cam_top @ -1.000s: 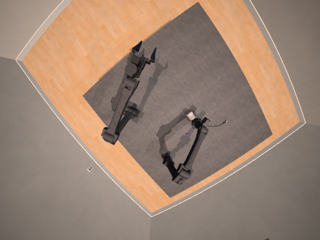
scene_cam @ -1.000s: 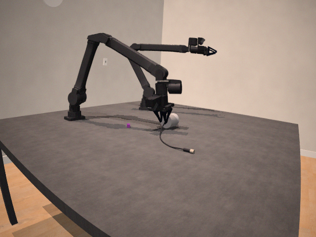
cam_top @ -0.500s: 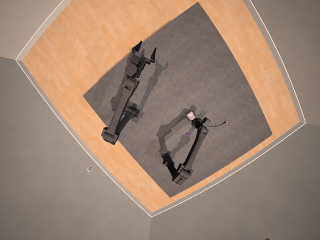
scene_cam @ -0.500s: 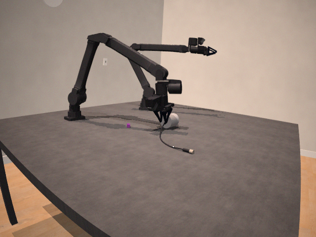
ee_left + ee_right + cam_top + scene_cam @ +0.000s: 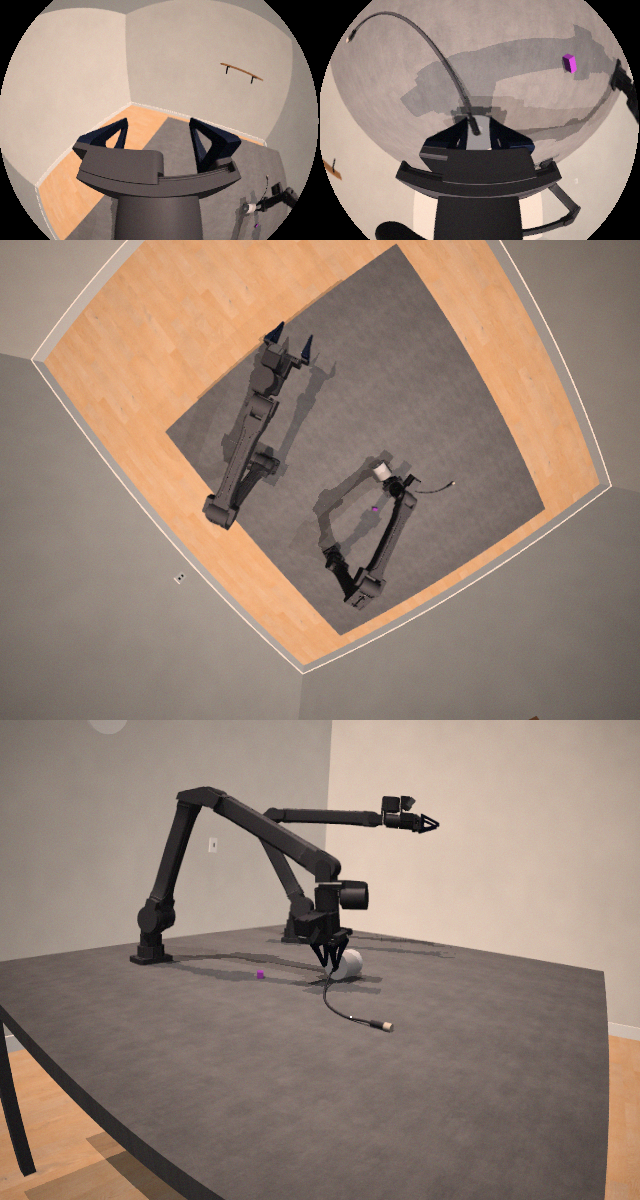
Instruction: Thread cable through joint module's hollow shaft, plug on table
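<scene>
- Your threading looks to be at its entry stage. The joint module (image 5: 382, 471) (image 5: 347, 965) (image 5: 250, 208) (image 5: 484, 142) lies on its side on the table (image 5: 439, 369) (image 5: 413, 1107) (image 5: 270, 160) (image 5: 520, 25), just beside the right tool (image 5: 390, 480) (image 5: 328, 968) (image 5: 257, 207) (image 5: 479, 119).
- From that module in the top view, you have the cable (image 5: 434, 491) (image 5: 326, 1001) (image 5: 266, 186) (image 5: 437, 50) trailing toward 3 o'clock. Its pale-tipped far connector (image 5: 453, 482) (image 5: 382, 1025) (image 5: 351, 36) is out there on the table.
- Your right tool is released, partly parted, gripping nothing; its fingers flank the cable's dark near connector (image 5: 475, 126) at the module. That is probably the plug, but you cannot see its tip, nor how deep it sits.
- Your left tool (image 5: 297, 328) (image 5: 438, 824) (image 5: 158, 121) is spread wide, holding nothing, raised at 11 o'clock from the module.
- You have no plug showing beyond the module's other end, so passage remains unproven. Judging by this, you still need to feed it through, draw it well past that end, rest it on the table and leave the module unsupported.
- Your count: two arms, two tools, one module, one cable, two cable ends, one table and one purple block (image 5: 375, 508) (image 5: 260, 974) (image 5: 257, 226) (image 5: 569, 63), at 6 o'clock from the module in the top view.
</scene>
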Controlling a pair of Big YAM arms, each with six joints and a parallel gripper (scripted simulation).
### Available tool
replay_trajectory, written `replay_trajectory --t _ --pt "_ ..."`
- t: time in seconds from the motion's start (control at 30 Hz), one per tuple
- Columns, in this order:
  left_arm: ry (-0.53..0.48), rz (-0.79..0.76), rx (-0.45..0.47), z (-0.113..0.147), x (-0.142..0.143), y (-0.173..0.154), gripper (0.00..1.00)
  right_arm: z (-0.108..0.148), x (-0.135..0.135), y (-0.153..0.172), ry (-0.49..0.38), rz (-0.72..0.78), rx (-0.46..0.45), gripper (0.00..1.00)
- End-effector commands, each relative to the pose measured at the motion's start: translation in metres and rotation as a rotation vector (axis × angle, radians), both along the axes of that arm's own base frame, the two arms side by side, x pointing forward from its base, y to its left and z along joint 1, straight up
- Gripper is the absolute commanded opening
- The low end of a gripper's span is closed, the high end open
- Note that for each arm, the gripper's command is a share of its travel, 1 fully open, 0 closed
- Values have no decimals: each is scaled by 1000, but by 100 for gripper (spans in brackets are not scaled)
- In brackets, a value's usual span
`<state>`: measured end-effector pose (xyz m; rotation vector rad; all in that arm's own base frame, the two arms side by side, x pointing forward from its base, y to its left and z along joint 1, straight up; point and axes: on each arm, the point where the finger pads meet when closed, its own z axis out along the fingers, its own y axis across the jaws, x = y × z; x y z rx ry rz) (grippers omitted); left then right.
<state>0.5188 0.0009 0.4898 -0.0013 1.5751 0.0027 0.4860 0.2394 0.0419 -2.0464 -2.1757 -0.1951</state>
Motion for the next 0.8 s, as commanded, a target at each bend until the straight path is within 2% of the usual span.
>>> replay_trajectory --t 0.0,0.27,0.37,0.4,0.53,0.7,0.77 --pt "-26 3 -2 12 3 1 96 48 25 -2 -74 -3 30 32" --pt "-26 3 -2 12 3 1 96 75 25 -7 -80 -3 35 32" --pt "-26 3 -2 12 3 1 96 75 25 -7 -80 -3 35 32" --pt "-26 3 -2 12 3 1 96 59 16 3 -51 17 24 32" --pt "-26 3 -2 12 3 1 96 38 1 0 -6 25 4 32" --pt "-26 3 -2 12 3 1 96 65 13 4 -65 20 28 32" --pt "-26 3 -2 12 3 1 96 58 6 2 -48 24 21 32"
